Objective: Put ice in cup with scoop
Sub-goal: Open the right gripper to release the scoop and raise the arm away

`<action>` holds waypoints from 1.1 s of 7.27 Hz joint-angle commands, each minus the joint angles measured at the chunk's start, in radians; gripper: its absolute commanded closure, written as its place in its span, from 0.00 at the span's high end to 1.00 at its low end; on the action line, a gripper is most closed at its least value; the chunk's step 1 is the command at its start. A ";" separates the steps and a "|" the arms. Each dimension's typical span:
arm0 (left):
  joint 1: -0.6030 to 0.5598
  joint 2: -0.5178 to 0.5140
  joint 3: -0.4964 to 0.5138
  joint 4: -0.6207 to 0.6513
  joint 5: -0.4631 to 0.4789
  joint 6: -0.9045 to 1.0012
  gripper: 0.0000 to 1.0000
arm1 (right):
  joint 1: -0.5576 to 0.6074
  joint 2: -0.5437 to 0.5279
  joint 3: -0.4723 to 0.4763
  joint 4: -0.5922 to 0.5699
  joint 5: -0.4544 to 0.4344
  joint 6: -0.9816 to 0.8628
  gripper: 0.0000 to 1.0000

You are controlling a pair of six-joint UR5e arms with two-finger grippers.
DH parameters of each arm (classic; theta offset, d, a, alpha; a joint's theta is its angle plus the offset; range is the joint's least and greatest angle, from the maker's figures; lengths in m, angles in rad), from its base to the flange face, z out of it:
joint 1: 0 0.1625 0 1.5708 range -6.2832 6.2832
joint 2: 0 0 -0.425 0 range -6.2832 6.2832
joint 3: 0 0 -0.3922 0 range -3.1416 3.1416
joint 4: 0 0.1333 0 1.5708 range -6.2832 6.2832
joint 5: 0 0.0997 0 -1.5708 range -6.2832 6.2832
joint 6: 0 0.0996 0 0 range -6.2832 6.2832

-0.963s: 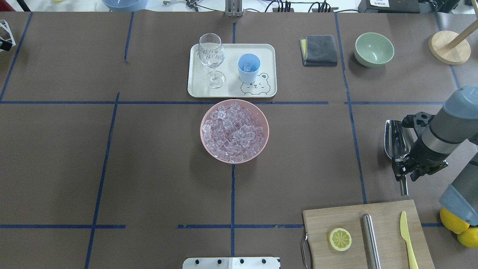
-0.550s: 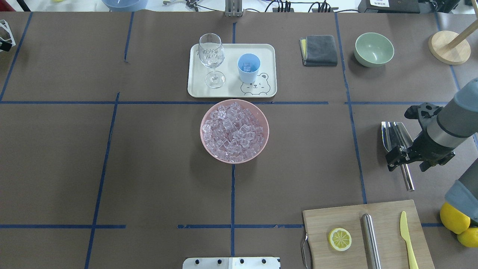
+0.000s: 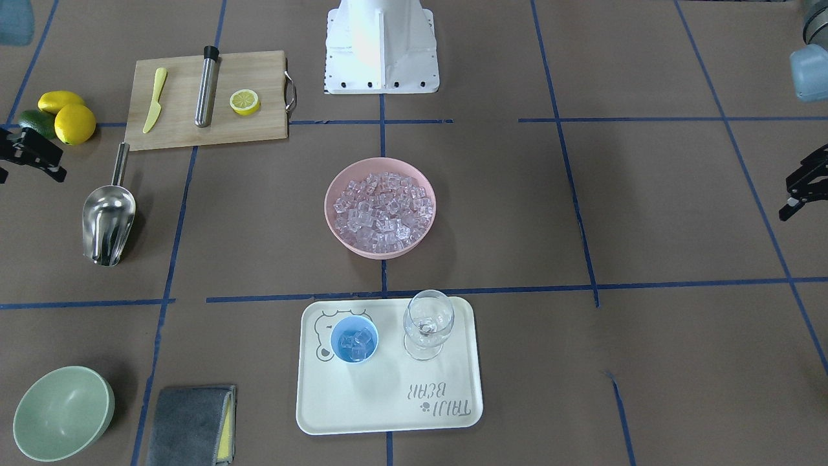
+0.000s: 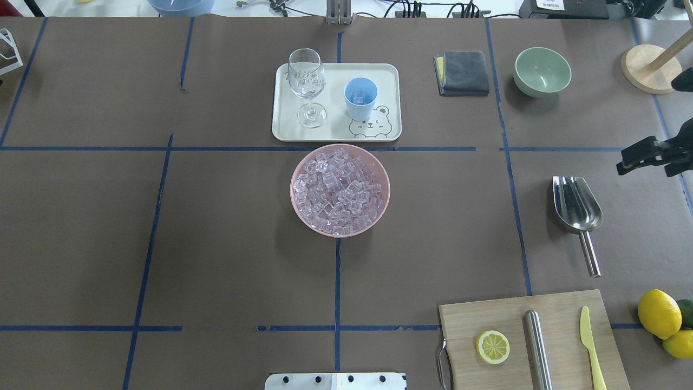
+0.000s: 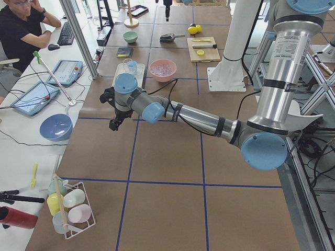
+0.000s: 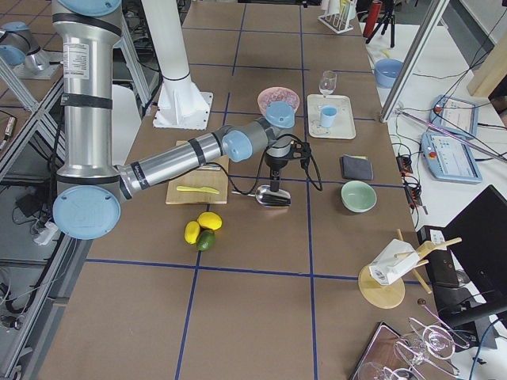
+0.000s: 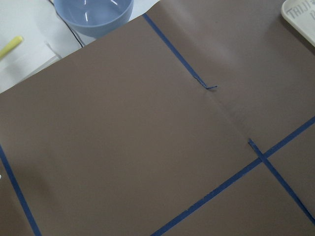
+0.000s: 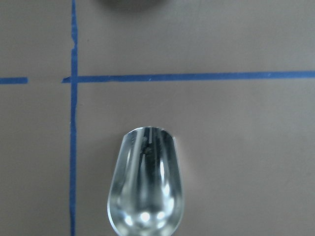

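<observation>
Ice [image 3: 356,343] is in the cup [image 4: 359,111]: I can make out several cubes inside, though not how deep they lie. The cup stands on the tray [image 3: 388,401], well apart from both pairs of jaws and roughly midway between them. The bowl [image 3: 380,252] sits just beside the tray on the robot's side, heaped with more cubes.

The scoop [image 3: 107,220] lies on the table, trough up and empty. It is straight below the right gripper [image 4: 645,162], with clear air between them. My right wrist camera looks down into the trough, and no finger shows in it. From the front and overhead views I read the right jaws as parted, with nothing in them.

The left gripper [image 3: 792,197] hangs far out on the other side, well away from scoop, bowl and cup. Its jaws also look parted and empty. It sits at the very edge of the front view, so I can't say how wide they are.

My judgement is that with cubes in the cup and the tool lying free, the job looks done or nearly so. If more ice is wanted, the right jaws must drop onto the handle, which points back toward the robot. Then comes a dig into the bowl, a carry over the tray and a tip into the cup.
</observation>
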 commanded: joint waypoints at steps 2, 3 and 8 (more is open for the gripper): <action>-0.127 0.096 0.014 0.090 -0.001 0.189 1.00 | 0.206 -0.002 -0.152 0.001 0.003 -0.402 1.00; -0.176 0.104 0.031 0.182 0.000 0.296 1.00 | 0.261 -0.013 -0.198 0.001 0.030 -0.521 1.00; -0.246 0.128 0.071 0.414 0.005 0.287 1.00 | 0.375 -0.016 -0.345 0.007 0.130 -0.645 1.00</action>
